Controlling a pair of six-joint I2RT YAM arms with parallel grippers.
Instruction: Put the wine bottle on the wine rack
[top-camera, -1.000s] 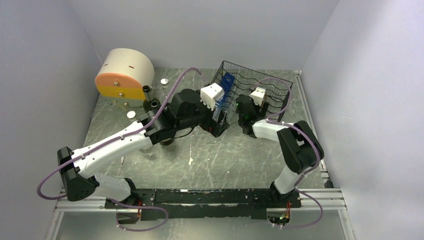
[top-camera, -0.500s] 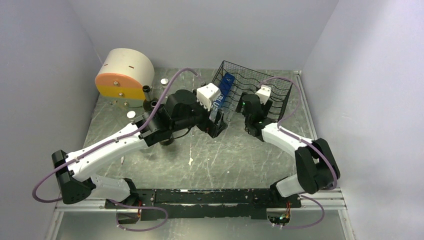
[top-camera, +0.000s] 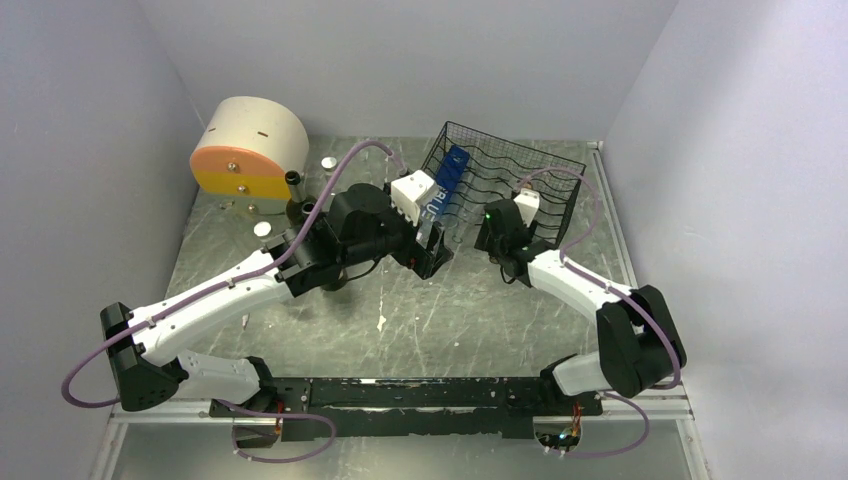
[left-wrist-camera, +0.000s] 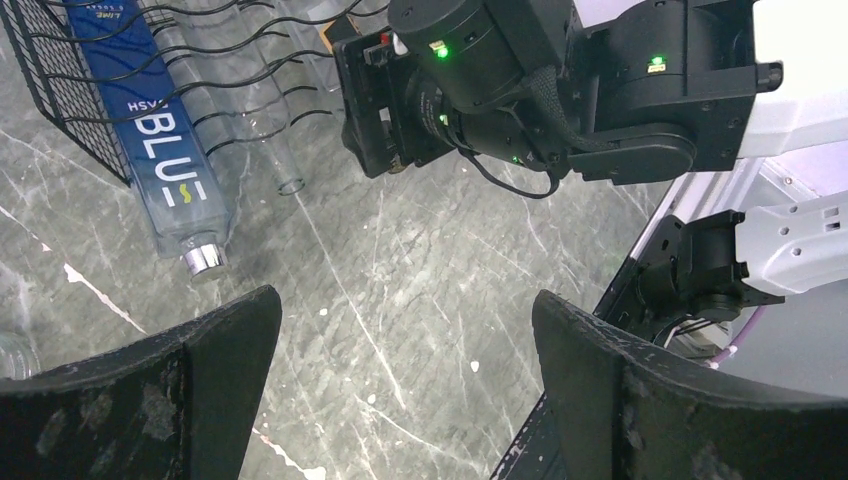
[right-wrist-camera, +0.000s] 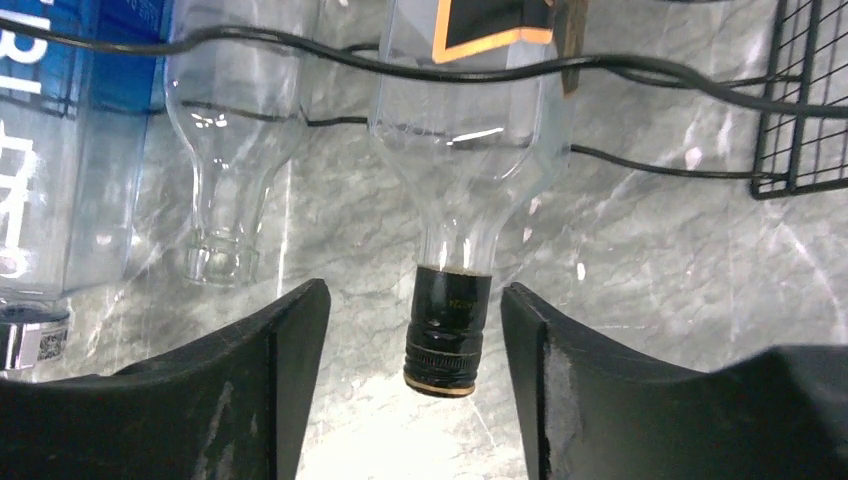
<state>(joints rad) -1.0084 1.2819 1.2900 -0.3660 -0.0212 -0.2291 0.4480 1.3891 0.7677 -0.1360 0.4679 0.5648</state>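
Observation:
The black wire wine rack (top-camera: 530, 165) stands at the back right of the table. The wine bottle (right-wrist-camera: 465, 150), clear glass with a black and orange label, lies in a scalloped row with its neck sticking out of the front. Its black cap (right-wrist-camera: 447, 340) hangs between the fingers of my right gripper (right-wrist-camera: 415, 290), which is open, with a gap on each side of the cap. My left gripper (left-wrist-camera: 405, 300) is open over bare table in front of the rack's left end, holding nothing.
A blue-labelled bottle (left-wrist-camera: 165, 170) and an uncapped clear bottle (right-wrist-camera: 235, 130) also lie in the rack, left of the wine bottle. An orange and cream drum (top-camera: 245, 150) stands back left, with dark bottles and white-capped clear bottles near it.
The right arm's elbow has swung out to the right while its gripper stayed at the rack's front. The left gripper has not moved.

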